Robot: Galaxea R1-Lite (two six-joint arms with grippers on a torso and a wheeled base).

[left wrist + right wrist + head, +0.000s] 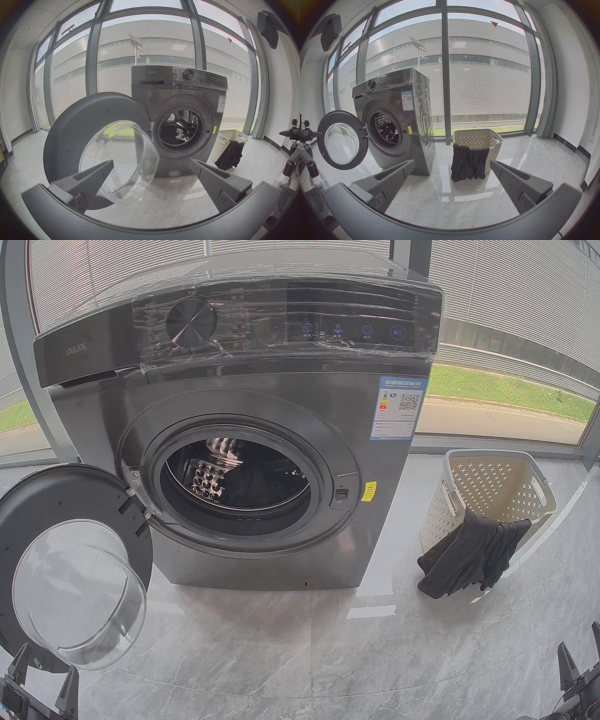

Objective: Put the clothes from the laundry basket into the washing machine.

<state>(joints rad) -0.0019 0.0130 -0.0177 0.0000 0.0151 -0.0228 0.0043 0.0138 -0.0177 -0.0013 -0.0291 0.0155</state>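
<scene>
Door, far left: swung fully open. Left gripper, low before it: jaws wide, empty. Washer: drum dim, contents cannot be told. Basket, on floor just right of washer: black garment draped over its front rim. Right gripper: wide, empty. Progress: door ready; garment ungrasped, loading remains.

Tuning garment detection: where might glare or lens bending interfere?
Head view: bright window reflection on the floor near the black garment; wrap on the washing machine glints. Wrist views: window frames bow outward, corners go dark.
</scene>
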